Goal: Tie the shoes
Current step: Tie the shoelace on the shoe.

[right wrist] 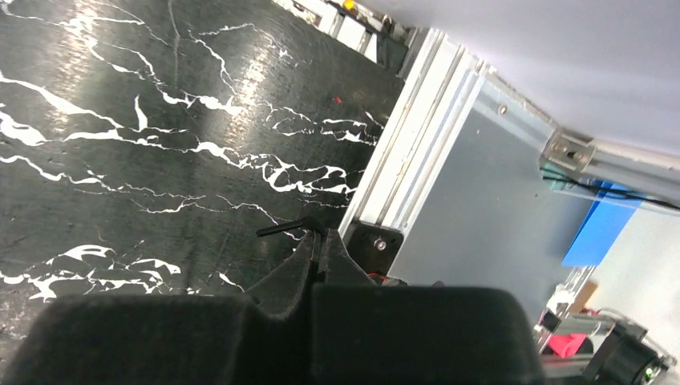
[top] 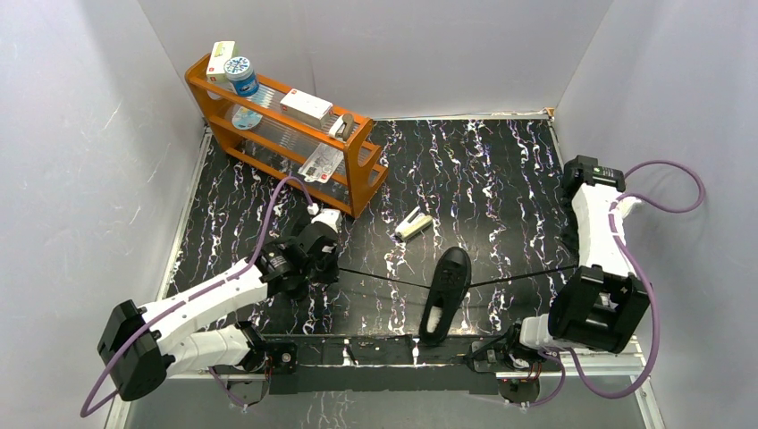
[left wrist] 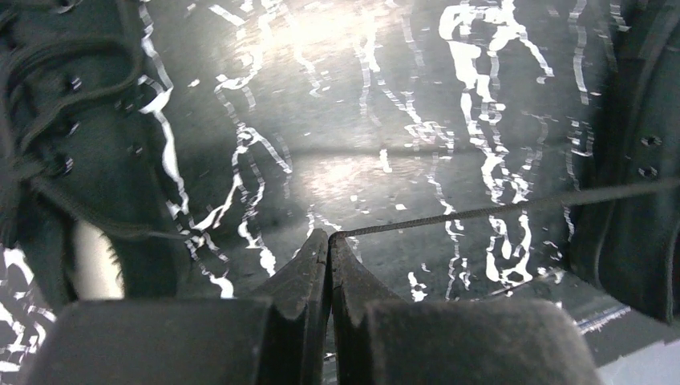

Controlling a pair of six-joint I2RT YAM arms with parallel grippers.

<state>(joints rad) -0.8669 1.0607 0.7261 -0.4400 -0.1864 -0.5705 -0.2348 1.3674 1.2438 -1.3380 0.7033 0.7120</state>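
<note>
The sneaker [top: 447,288] has a matt black, cloth-like upper and a paler, smooth lining. Its laces [left wrist: 481,211] are thin braided cord, rough in texture. Under the sneaker, the tabletop [top: 501,170] is glossy black with white marble veining and shows glare. Behind and left of the sneaker, the orange rack [top: 366,170] is smooth; I cannot tell whether it is wood or plastic. The table's edge rail [right wrist: 413,148] looks like satin bare metal. The left gripper [left wrist: 329,239] and right gripper [right wrist: 319,241] have matt black, plastic-looking fingers.

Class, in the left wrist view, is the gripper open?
No: the left gripper is shut, pinching a thin black lace at its tips.
</note>
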